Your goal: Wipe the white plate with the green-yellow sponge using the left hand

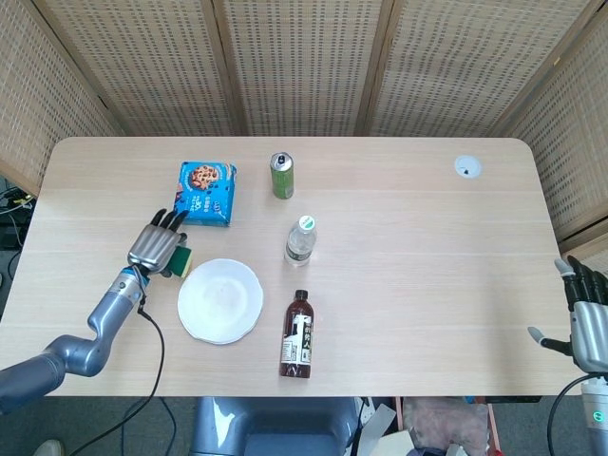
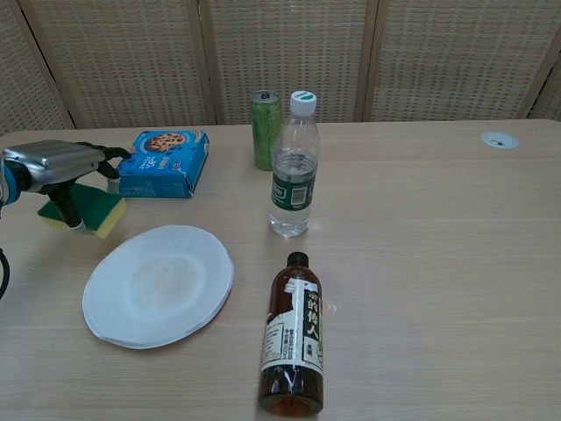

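Both views: my left robot hand (image 1: 158, 247) is gripping the sponge (image 2: 84, 208) from above, carrying it beside the plate (image 1: 220, 300), clear of its rim, probably to set it on the desk (image 1: 408, 237). Right robot hand (image 1: 589, 323) is idling, holding nothing.

The left hand (image 1: 158, 245) has a silver metal back and black fingers; its forearm (image 1: 106, 314) is glossy grey-blue, trailed by a thin black cable (image 1: 157, 347); the right hand (image 1: 587, 323) is likewise silver-grey with dark fingers.
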`<state>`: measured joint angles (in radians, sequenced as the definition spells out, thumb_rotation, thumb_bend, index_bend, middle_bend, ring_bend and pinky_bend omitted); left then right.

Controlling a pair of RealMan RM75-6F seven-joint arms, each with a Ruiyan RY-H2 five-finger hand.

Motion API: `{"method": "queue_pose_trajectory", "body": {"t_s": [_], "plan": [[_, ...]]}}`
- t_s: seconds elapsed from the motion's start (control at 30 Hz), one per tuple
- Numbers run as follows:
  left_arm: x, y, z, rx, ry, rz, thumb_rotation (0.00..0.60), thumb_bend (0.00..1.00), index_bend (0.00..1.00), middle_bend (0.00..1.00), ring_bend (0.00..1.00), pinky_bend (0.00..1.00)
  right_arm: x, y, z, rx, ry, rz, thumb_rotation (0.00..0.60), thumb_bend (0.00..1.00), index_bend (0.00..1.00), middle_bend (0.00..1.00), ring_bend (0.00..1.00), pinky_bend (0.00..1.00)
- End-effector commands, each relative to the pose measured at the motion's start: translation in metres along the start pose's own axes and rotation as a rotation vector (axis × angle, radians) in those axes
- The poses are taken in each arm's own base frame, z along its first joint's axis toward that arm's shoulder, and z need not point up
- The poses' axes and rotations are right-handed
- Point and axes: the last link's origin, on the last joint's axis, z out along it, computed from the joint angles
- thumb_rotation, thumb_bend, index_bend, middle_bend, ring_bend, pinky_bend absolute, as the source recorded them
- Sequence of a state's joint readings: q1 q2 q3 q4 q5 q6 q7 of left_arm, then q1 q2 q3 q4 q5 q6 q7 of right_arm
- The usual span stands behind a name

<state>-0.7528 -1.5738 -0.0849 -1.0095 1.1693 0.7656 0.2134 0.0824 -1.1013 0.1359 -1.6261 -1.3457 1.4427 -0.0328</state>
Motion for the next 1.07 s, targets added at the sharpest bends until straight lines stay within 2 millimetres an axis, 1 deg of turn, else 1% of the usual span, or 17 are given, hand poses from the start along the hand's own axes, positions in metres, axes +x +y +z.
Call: {"method": "queue_pose_trajectory", "body": {"t_s": [0.03, 0.07, 0.13, 0.2, 0.23, 0.37, 0.47, 0.53, 0.57, 0.63, 0.67, 0.73, 0.8, 0.87, 0.97, 1.0, 1.07], "plan": [[-0.015, -0.018, -0.004, 0.033, -0.048, -0.033, 0.600, 0.16, 0.53, 0.00, 0.00, 0.00, -0.001, -0.001, 0.000, 0.000, -0.001, -0.002, 0.600, 0.00, 0.00, 0.00, 0.00, 0.00], [-0.017, -0.020, -0.005, 0.038, -0.055, -0.041, 0.600, 0.14, 0.46, 0.00, 0.00, 0.00, -0.001, -0.001, 0.000, 0.001, -0.002, -0.004, 0.600, 0.00, 0.00, 0.00, 0.00, 0.00], [-0.019, -0.024, -0.005, 0.047, -0.072, -0.048, 0.600, 0.04, 0.22, 0.00, 0.00, 0.00, -0.002, -0.002, 0.000, 0.002, -0.003, -0.006, 0.600, 0.00, 0.00, 0.00, 0.00, 0.00], [-0.018, -0.027, -0.005, 0.057, -0.082, -0.062, 0.600, 0.00, 0.06, 0.00, 0.00, 0.00, -0.002, -0.002, 0.000, 0.004, -0.002, -0.005, 0.600, 0.00, 0.00, 0.00, 0.00, 0.00], [-0.017, -0.028, -0.006, 0.061, -0.083, -0.068, 0.600, 0.00, 0.02, 0.00, 0.00, 0.00, -0.002, -0.002, 0.000, 0.005, -0.002, -0.005, 0.600, 0.00, 0.00, 0.00, 0.00, 0.00], [-0.010, -0.034, -0.013, 0.077, -0.064, -0.112, 0.600, 0.00, 0.00, 0.00, 0.00, 0.00, -0.001, -0.002, 0.000, 0.006, 0.000, 0.000, 0.600, 0.00, 0.00, 0.00, 0.00, 0.00], [-0.002, -0.039, -0.023, 0.086, -0.037, -0.155, 0.600, 0.00, 0.00, 0.00, 0.00, 0.00, 0.000, -0.002, -0.001, 0.008, 0.001, 0.003, 0.600, 0.00, 0.00, 0.00, 0.00, 0.00], [0.009, -0.048, -0.036, 0.103, 0.016, -0.199, 0.600, 0.00, 0.00, 0.00, 0.00, 0.00, 0.002, -0.002, -0.002, 0.012, 0.005, 0.009, 0.600, 0.00, 0.00, 0.00, 0.00, 0.00], [0.011, -0.049, -0.040, 0.104, 0.028, -0.208, 0.600, 0.00, 0.00, 0.00, 0.00, 0.00, 0.002, -0.002, -0.002, 0.012, 0.006, 0.010, 0.600, 0.00, 0.00, 0.00, 0.00, 0.00], [0.018, -0.056, -0.055, 0.130, 0.105, -0.271, 0.600, 0.00, 0.00, 0.00, 0.00, 0.00, 0.003, -0.002, -0.003, 0.016, 0.010, 0.012, 0.600, 0.00, 0.00, 0.00, 0.00, 0.00], [0.020, -0.064, -0.069, 0.156, 0.150, -0.291, 0.600, 0.00, 0.00, 0.00, 0.00, 0.00, 0.003, -0.003, -0.003, 0.017, 0.012, 0.009, 0.600, 0.00, 0.00, 0.00, 0.00, 0.00], [0.021, -0.070, -0.089, 0.189, 0.218, -0.304, 0.600, 0.00, 0.00, 0.00, 0.00, 0.00, 0.002, -0.003, -0.003, 0.017, 0.009, 0.008, 0.600, 0.00, 0.00, 0.00, 0.00, 0.00], [0.021, -0.076, -0.115, 0.230, 0.290, -0.312, 0.600, 0.00, 0.00, 0.00, 0.00, 0.00, 0.002, -0.003, -0.004, 0.019, 0.010, 0.008, 0.600, 0.00, 0.00, 0.00, 0.00, 0.00], [0.017, -0.079, -0.141, 0.269, 0.327, -0.316, 0.600, 0.00, 0.00, 0.00, 0.00, 0.00, 0.003, -0.004, -0.004, 0.025, 0.013, 0.009, 0.600, 0.00, 0.00, 0.00, 0.00, 0.00], [0.014, -0.081, -0.163, 0.305, 0.343, -0.320, 0.600, 0.00, 0.00, 0.00, 0.00, 0.00, 0.003, -0.004, -0.005, 0.027, 0.014, 0.012, 0.600, 0.00, 0.00, 0.00, 0.00, 0.00], [0.012, -0.085, -0.180, 0.347, 0.351, -0.327, 0.600, 0.00, 0.00, 0.00, 0.00, 0.00, 0.004, -0.004, -0.005, 0.029, 0.017, 0.014, 0.600, 0.00, 0.00, 0.00, 0.00, 0.00], [0.015, -0.085, -0.196, 0.376, 0.360, -0.347, 0.600, 0.00, 0.00, 0.00, 0.00, 0.00, 0.004, -0.003, -0.006, 0.031, 0.018, 0.012, 0.600, 0.00, 0.00, 0.00, 0.00, 0.00]]}}
